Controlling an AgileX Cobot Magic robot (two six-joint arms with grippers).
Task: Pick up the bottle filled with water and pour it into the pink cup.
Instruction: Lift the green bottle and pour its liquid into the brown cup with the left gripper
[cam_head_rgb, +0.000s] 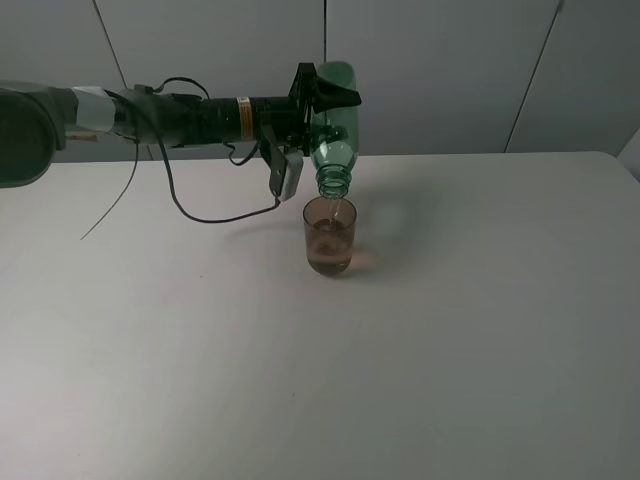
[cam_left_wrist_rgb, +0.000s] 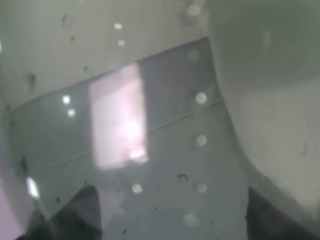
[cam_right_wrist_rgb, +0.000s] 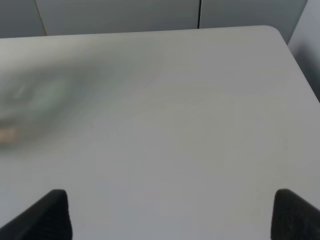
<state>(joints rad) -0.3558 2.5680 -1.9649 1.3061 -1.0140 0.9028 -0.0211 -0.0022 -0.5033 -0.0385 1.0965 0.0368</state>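
- White desk (cam_head_rgb: 470, 360) and grey wall panels (cam_head_rgb: 450, 70) fill the high view. Toward the desk's far middle, the small translucent brownish-pink plastic cup (cam_head_rgb: 329, 238) stands upright with some liquid in it.
- Above it, the left gripper (cam_head_rgb: 330, 95) is clamped round the lower body of the tall translucent green plastic bottle (cam_head_rgb: 337, 135). The bottle is tipped neck-down with its open mouth just above the cup's rim; we judge this is so water lands in the cup, not on the desk.
- From the left wrist we look straight into the bottle's droplet-beaded wall, with dark fingertips (cam_left_wrist_rgb: 272, 222) flanking it. We read this as a side grip that leaves the neck free.
- From the right wrist we see the right gripper (cam_right_wrist_rgb: 170, 215) spread wide over bare desk, holding nothing. A greenish blur (cam_right_wrist_rgb: 45, 95) at one edge is too soft to name. We judge this arm idles clear of the pour.
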